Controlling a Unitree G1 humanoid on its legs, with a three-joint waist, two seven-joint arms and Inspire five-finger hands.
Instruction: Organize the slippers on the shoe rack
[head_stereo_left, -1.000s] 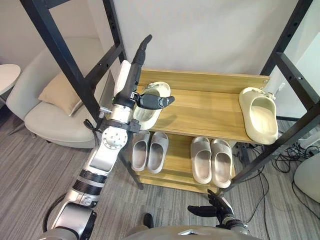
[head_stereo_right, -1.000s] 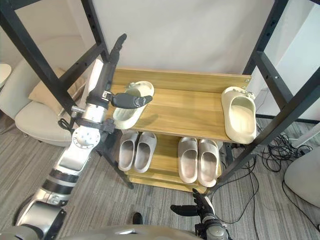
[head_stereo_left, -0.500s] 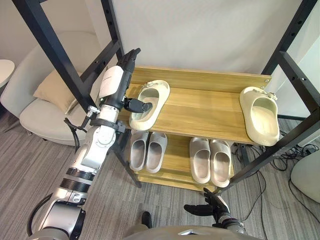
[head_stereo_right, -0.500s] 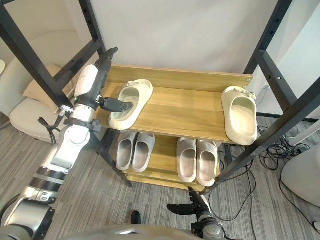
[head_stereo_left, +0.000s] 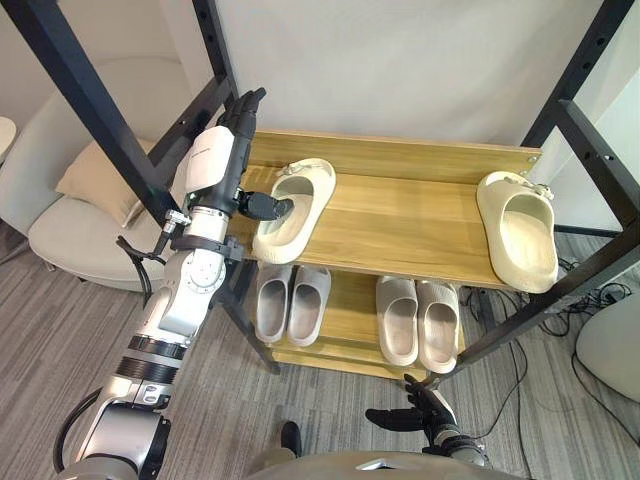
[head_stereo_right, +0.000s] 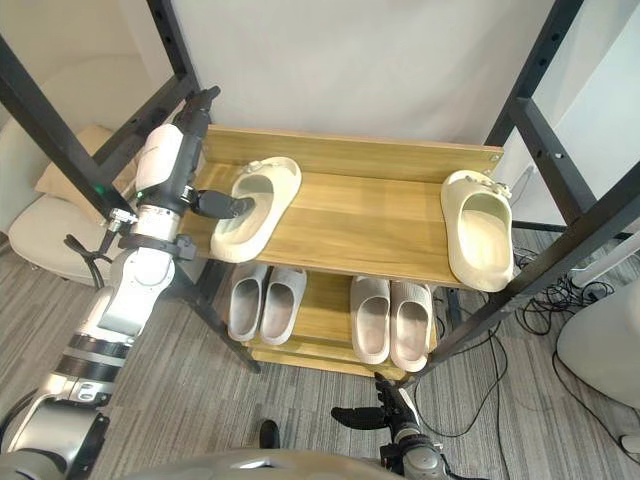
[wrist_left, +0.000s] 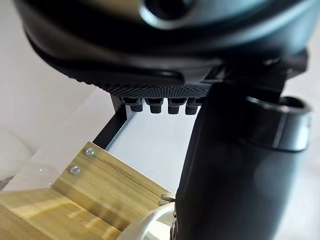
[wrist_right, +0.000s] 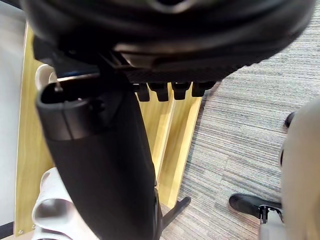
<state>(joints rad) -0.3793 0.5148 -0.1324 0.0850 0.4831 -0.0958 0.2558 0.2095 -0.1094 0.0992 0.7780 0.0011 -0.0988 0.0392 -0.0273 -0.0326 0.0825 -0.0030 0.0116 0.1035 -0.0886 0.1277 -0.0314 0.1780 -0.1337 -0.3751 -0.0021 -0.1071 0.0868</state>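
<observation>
Two cream slippers are set well apart on the top shelf (head_stereo_left: 400, 215) of the wooden shoe rack: the left slipper (head_stereo_left: 312, 190) angled at its left end, the right slipper (head_stereo_left: 518, 232) at its right end. The left hand (head_stereo_left: 215, 160) is held beside the left slipper, fingers (head_stereo_left: 245, 105) straight, thumb (head_stereo_left: 265, 205) laid in its opening. Two grey pairs (head_stereo_left: 290, 302) (head_stereo_left: 418, 320) are lined up on the lower shelf. The right hand (head_stereo_left: 415, 415) is held low near the floor, fingers relaxed and apart.

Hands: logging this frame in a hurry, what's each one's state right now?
Left hand: open, thumb touching the cream slipper.
Right hand: open, holding nothing.
</observation>
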